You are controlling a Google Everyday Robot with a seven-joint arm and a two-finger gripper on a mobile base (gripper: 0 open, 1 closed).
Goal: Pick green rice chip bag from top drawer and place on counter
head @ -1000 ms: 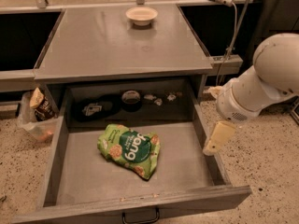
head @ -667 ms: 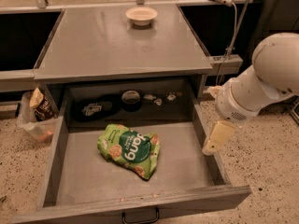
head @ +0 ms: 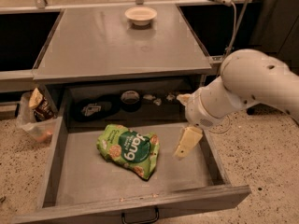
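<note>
The green rice chip bag (head: 128,150) lies flat and crinkled on the floor of the open top drawer (head: 84,178), a little left of its middle. My gripper (head: 187,143) hangs from the white arm (head: 252,85) over the right part of the drawer, pointing down, a short way to the right of the bag and apart from it. The grey counter (head: 107,41) lies above and behind the drawer.
A small pale bowl (head: 140,15) stands at the back of the counter. A dark tape roll (head: 130,98) and small items lie in the shaded back part of the drawer. A brown-and-white snack bag in clear plastic (head: 37,107) sits on the floor at left. The drawer handle (head: 140,217) is at the bottom edge.
My gripper has moved left, from beside the drawer's right wall to over the drawer's right part, closer to the bag. The bag has not moved.
</note>
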